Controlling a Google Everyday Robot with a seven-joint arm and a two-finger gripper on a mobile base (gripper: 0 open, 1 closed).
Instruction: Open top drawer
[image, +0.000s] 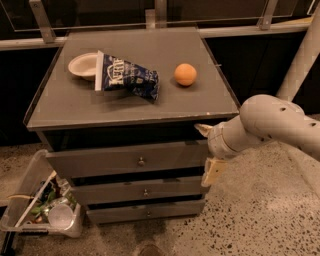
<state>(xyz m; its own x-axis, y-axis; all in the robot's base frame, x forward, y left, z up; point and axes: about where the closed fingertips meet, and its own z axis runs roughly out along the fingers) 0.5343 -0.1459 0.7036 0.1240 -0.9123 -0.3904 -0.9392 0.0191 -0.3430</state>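
The top drawer (100, 161) is the tallest of three grey fronts in the cabinet, with a small round metal knob (141, 161) at its centre. My gripper (207, 151) is at the right end of that drawer front, well to the right of the knob. Its two pale fingers are spread apart, one fingertip (203, 129) near the cabinet top's edge and the other (212, 173) at the drawer's lower edge. It holds nothing. The white arm (270, 122) reaches in from the right.
On the cabinet top (60, 107) lie a white bowl (82, 65), a blue chip bag (127, 77) and an orange (185, 74). Two slimmer drawers (115, 192) sit below. A bin of rubbish (45, 210) stands on the floor at the lower left. A metal rail (250, 31) runs behind.
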